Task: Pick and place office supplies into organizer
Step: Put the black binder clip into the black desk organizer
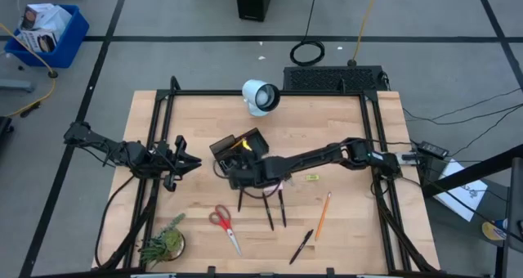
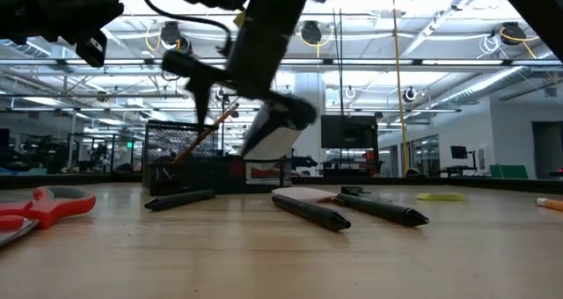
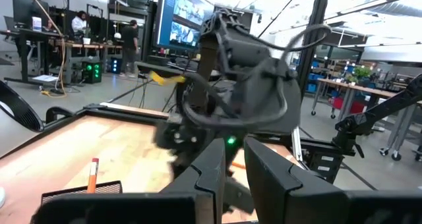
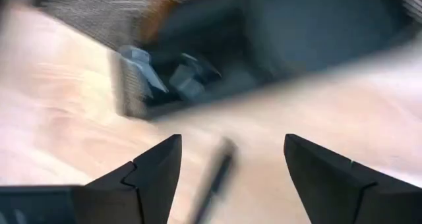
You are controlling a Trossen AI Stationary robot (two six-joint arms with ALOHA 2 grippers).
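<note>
Right gripper (image 4: pixel 232 161), seen from its own wrist: the two fingers stand wide apart with nothing between them, poised low over the tabletop just in front of the organizer (image 1: pixel 239 147). A slim black pen (image 4: pixel 212 178) lies on the wood under the gap. The spread is presumably that of a claw either just emptied at the tray or readying to take the pen; the views do not settle which.

From above, the right arm reaches across the table from its right edge, its gripper (image 1: pixel 245 177) touching or nearly touching the organizer's near side. An orange pencil (image 2: pixel 204 134) leans upright in the tray, so at least one item is judged already stowed. Still loose on the table: three black pens (image 1: pixel 270 206) just below the gripper, a fourth pen (image 1: pixel 301 247), an orange pencil (image 1: pixel 324 215), red-handled scissors (image 1: pixel 221 222), and a small yellow item (image 1: pixel 311 178).

Left gripper (image 1: pixel 181 162): fingers nearly closed, empty, waiting to the left of the organizer.

Surface and surroundings: a light wooden table (image 1: pixel 204 118) in a black frame, carrying a green plant (image 1: pixel 163 244) at one corner and a white cylindrical object (image 1: pixel 261 96) at the far edge; beyond, a large open workshop with overhead lights, screens and people at distant benches.
</note>
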